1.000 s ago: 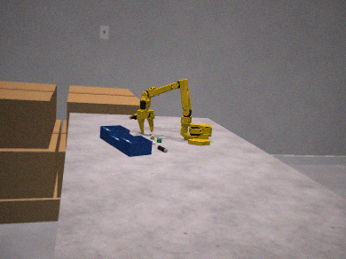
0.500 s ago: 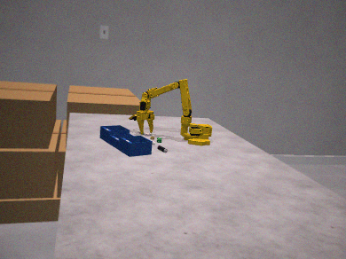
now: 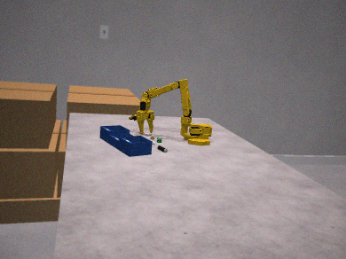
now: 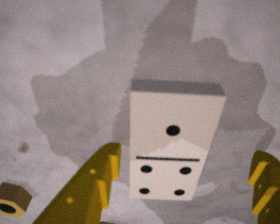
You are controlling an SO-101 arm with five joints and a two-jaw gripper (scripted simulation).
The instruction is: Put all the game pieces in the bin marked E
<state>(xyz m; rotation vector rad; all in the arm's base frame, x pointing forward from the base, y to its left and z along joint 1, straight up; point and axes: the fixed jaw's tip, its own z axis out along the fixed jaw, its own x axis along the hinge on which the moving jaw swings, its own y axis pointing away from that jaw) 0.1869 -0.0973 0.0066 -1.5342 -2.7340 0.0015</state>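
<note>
A white domino [image 4: 172, 145] with one pip above its line and several below lies flat on the table. In the wrist view it sits between my two yellow fingers. My gripper [image 4: 187, 157] [image 3: 145, 128] is open, points down and hangs low over the domino without touching it. In the exterior view the gripper is just behind the right end of the long blue bin [image 3: 133, 149]. I cannot read the bin's mark. A small green die [image 3: 159, 139] lies on the table to the right of the bin.
A yellow hex nut [image 4: 10, 200] lies left of my fingers. A small dark cylinder [image 3: 162, 149] lies in front of the die. My arm's base [image 3: 198, 134] stands to the right. Cardboard boxes [image 3: 27, 111] [image 3: 102, 99] stand beyond the table's left and back edges.
</note>
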